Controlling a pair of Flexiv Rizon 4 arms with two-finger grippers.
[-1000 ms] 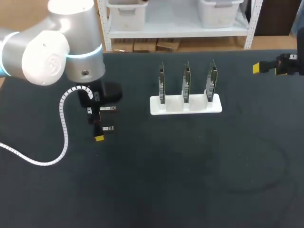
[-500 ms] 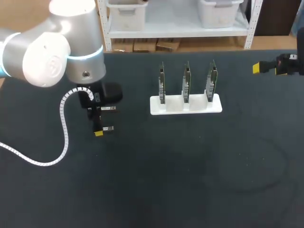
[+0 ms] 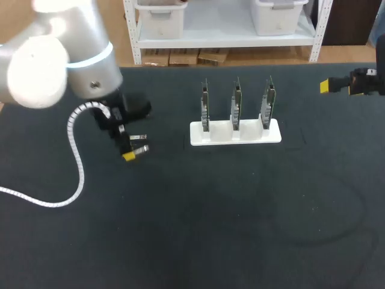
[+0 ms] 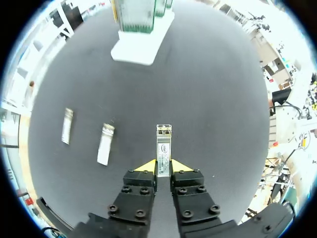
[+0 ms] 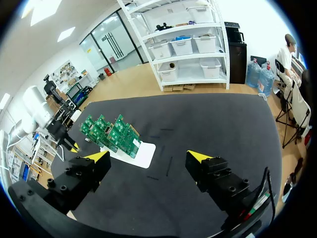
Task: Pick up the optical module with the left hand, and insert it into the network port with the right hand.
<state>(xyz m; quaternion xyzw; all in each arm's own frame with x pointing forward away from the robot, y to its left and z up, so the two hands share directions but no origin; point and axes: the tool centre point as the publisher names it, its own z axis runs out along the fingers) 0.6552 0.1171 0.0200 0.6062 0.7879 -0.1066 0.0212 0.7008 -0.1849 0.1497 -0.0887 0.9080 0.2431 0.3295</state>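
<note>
Your left gripper (image 4: pixel 163 166) has risen off the table (image 3: pixel 240 229) since a second ago and swung slightly nearer the rack (image 3: pixel 235 132). Its fingers are clamped on the module (image 4: pixel 164 144), which juts out ahead of them with the rack beyond it. Two spare modules (image 4: pixel 105 144) lie flat beside that gripper, well short of the rack. Three green boards (image 3: pixel 236 99) stand upright in the rack. Your right gripper (image 5: pixel 147 157) hangs off the rack's opposite side, fingers spread wide.

Silver-white left arm (image 3: pixel 66 60), glowing blue ring (image 3: pixel 96 53), white coiled cable (image 3: pixel 77 161), black screw-studded fingers (image 4: pixel 140 187), yellow tips (image 4: pixel 146 166)
</note>
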